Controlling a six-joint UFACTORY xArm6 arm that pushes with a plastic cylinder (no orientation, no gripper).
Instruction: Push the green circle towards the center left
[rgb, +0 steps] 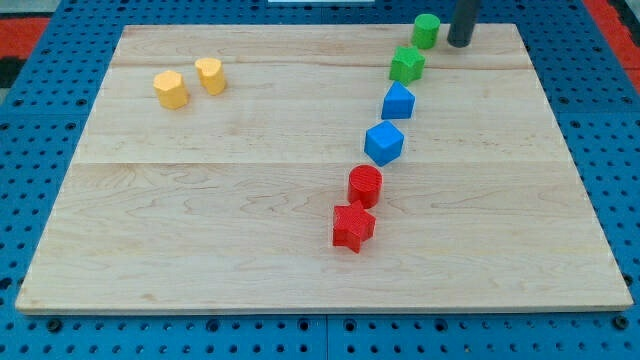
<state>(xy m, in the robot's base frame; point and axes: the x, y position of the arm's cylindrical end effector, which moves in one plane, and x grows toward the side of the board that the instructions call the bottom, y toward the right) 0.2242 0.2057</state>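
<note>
The green circle (427, 30) is a short green cylinder at the view's top right, near the board's far edge. My tip (459, 43) is the lower end of the dark rod, just to the right of the green circle with a small gap between them. A green star-like block (407, 64) lies just below and left of the circle.
Below the green star run a blue block (398, 101), a blue hexagon-like block (384, 143), a red cylinder (365, 185) and a red star (352, 226). Two yellow blocks (171, 89) (210, 75) sit at the top left. The wooden board (200, 200) rests on a blue pegboard.
</note>
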